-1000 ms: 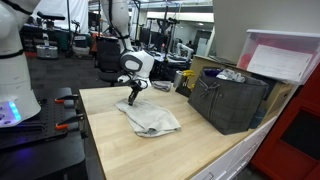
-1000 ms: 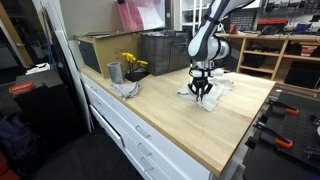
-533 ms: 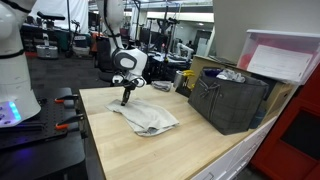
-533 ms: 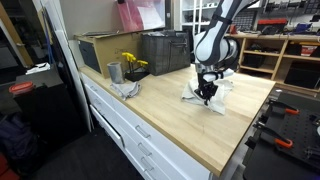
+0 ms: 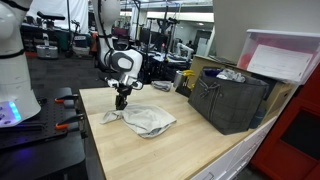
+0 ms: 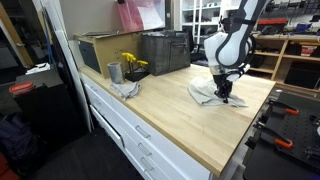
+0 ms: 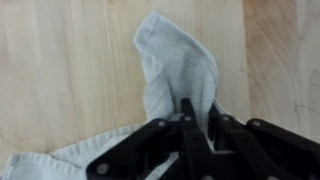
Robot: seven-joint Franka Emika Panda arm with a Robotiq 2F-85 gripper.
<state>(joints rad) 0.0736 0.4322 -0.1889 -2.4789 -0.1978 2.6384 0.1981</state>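
Wrist view shows the grey cloth (image 7: 176, 66) lying on pale wood, one end drawn up into a narrow fold that runs between the fingers of the gripper (image 7: 200, 112). The fingers stand close together, opening around that fold. In both exterior views the cloth (image 5: 146, 120) (image 6: 207, 92) lies crumpled on the table (image 5: 175, 150), and the gripper (image 5: 120, 101) stands upright over one of its edges, pointing straight down, with its tips at the fabric. The rest of the cloth spreads flat away from the gripper. A black crate (image 5: 231, 103) stands on the table well apart from the cloth, with a clear box with a white lid (image 5: 283, 57) behind it. In an exterior view, a metal cup (image 6: 114, 72) and some yellow flowers (image 6: 132, 63) stand by the far edge, with a second rumpled rag (image 6: 127, 89) just beside the cup.
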